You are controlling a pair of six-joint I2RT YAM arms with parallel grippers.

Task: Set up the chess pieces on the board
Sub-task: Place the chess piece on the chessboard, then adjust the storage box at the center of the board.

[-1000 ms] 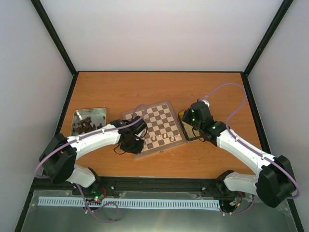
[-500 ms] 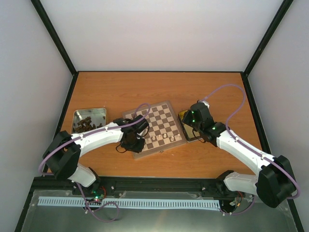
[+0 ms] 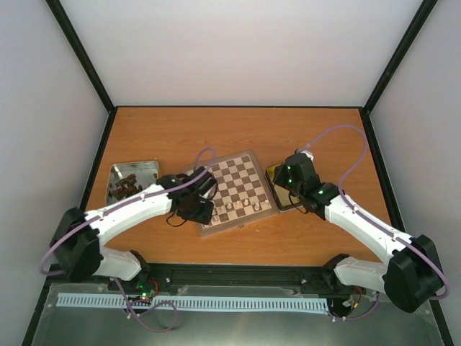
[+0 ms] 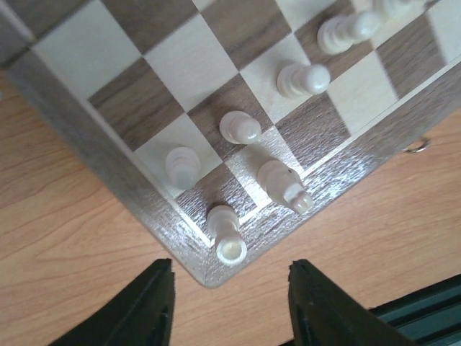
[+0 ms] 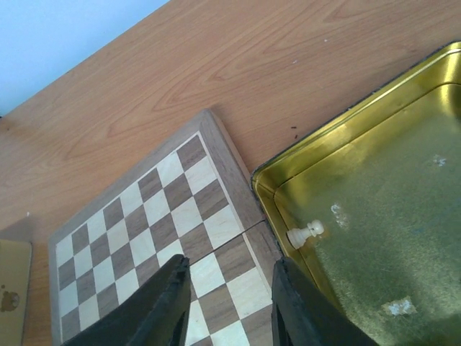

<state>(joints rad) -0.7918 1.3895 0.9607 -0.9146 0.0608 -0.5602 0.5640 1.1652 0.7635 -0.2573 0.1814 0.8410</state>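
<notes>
1. Wood, checkered dark and cream: the board [image 3: 241,176] lies flat on the orange counter [image 3: 216,133]. Smooth cream chess pieces [image 4: 240,128] line its near edge, and the corner one may stand on the border.
2. The left pincer [image 4: 230,310] hovers off that corner, jaws parted and empty. The left arm [image 3: 130,209] has swung leftward since a second ago.
3. Only the right wrist view shows a lone cream chessman [image 5: 305,233] lying in the shiny gold tin [image 5: 403,180]. The right pincer [image 5: 229,306] is slightly parted and holds nothing.
4. Dark chessmen [image 3: 124,189] fill a silver tray [image 3: 133,164].

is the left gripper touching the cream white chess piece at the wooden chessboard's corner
Apart. The left wrist view shows a clear gap between the left gripper and the cream white chess piece.
</notes>
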